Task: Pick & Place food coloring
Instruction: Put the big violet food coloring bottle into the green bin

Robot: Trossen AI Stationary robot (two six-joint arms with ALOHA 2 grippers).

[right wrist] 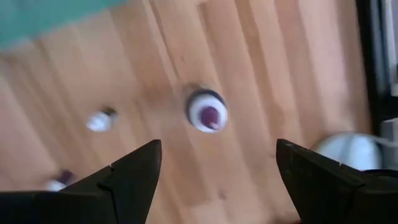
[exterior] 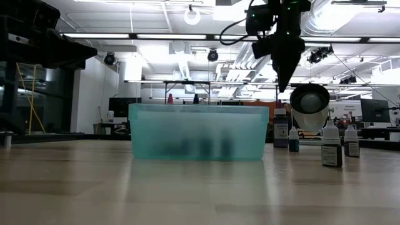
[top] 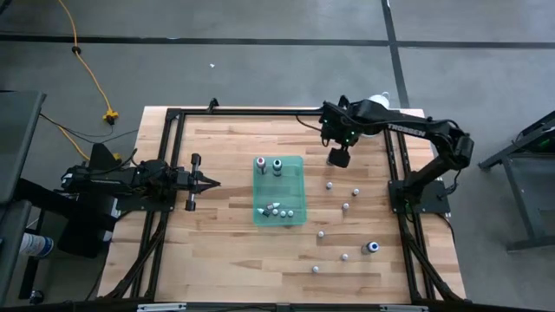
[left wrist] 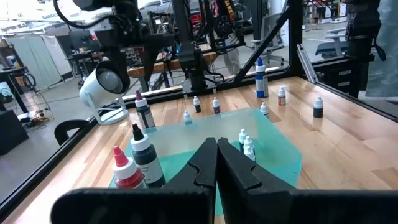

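Left gripper [left wrist: 216,163] jaws closed, beside green tray [left wrist: 281,144] holding food coloring bottles [left wrist: 138,163].

Through the frosted wall of the green tray [exterior: 197,134], the bottles inside show only as dark smears. Beneath the right gripper [right wrist: 217,165], a purple-topped bottle [right wrist: 207,112] is motion-blurred, its label unreadable. The scattered small bottles [top: 346,206] below that gripper show white caps.

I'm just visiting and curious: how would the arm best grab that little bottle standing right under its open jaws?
From straight above. The bottle stands upright on the table, cap up, below the open right gripper. Lowering and closing on its body just under the cap seems best; neighbouring bottles stand apart.
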